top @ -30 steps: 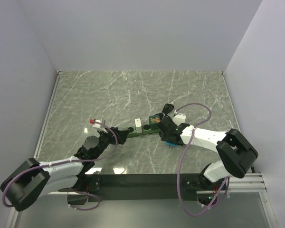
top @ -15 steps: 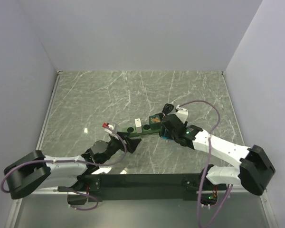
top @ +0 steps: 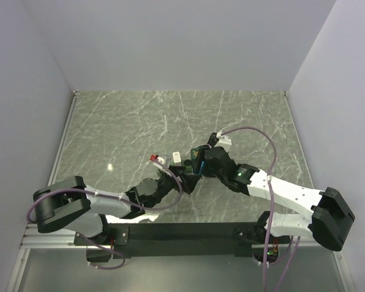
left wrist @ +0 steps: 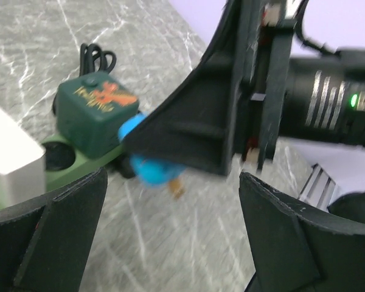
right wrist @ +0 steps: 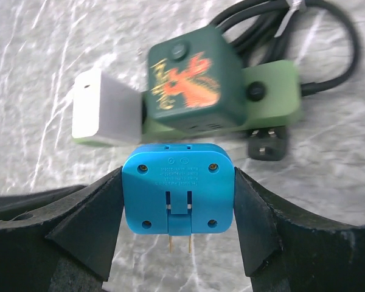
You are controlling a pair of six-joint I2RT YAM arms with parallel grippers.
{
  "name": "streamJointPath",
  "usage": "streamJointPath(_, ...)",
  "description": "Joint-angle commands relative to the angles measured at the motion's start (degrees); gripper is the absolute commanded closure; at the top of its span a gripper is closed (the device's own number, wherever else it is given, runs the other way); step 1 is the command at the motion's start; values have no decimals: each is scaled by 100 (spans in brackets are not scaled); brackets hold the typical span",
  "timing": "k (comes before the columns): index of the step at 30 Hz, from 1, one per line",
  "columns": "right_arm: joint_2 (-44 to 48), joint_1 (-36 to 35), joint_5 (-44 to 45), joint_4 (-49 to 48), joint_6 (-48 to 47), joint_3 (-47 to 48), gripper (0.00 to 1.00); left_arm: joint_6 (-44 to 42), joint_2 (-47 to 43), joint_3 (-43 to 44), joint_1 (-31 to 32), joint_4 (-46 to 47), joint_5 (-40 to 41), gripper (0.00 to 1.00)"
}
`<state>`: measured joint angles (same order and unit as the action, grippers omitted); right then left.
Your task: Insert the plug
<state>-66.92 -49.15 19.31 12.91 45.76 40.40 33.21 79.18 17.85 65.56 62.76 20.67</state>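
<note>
My right gripper (right wrist: 178,201) is shut on a blue two-prong plug (right wrist: 178,191), with its prongs pointing down above the marble. Just beyond it lies the green power strip (right wrist: 272,91), which carries a dark green cube adapter (right wrist: 191,82) and a white adapter (right wrist: 103,112). In the top view the right gripper (top: 196,164) hovers at the strip's right end. My left gripper (top: 187,177) is open and empty close beside it. The left wrist view shows the blue plug (left wrist: 152,170) in front of the open left gripper (left wrist: 170,243), beside the strip (left wrist: 79,159).
A small black plug (right wrist: 267,146) lies on the marble by the strip, and a coiled black cable (right wrist: 328,36) runs off its right end. Grey walls enclose the table (top: 140,121). The two arms are very near each other.
My left gripper has moved right along the strip, up to the right gripper. My right gripper has carried the blue plug left and further out, over the strip's right end.
</note>
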Motion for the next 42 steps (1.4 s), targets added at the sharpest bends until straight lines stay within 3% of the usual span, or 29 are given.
streamJointPath(1, -49, -174, -164, -552, -111, -32, 100, -16, 246, 377, 80, 289, 350, 5)
streamJointPath(11, 284, -244, -384, -895, -207, -226, 100, 98, 651, 615, 246, 87, 965, 7)
streamJointPath(18, 416, -262, -481, -1009, -190, -463, 100, 326, 871, 826, 343, -54, 1405, 17)
streamJointPath(22, 521, -297, -551, -1097, -172, -595, 100, 361, 985, 905, 361, -10, 1405, 37)
streamJointPath(23, 530, -297, -560, -1106, -164, -612, 100, 379, 994, 905, 370, 16, 1414, 49)
streamJointPath(29, 644, -350, -613, -1176, -172, -700, 100, 423, 994, 878, 387, 8, 1537, 69)
streamJointPath(36, 697, -394, -560, -1168, -172, -727, 100, 546, 951, 896, 449, -281, 1738, 70)
streamJointPath(42, 461, -403, -218, -1053, -155, -718, 100, 616, 775, 712, 475, -256, 1783, 54)
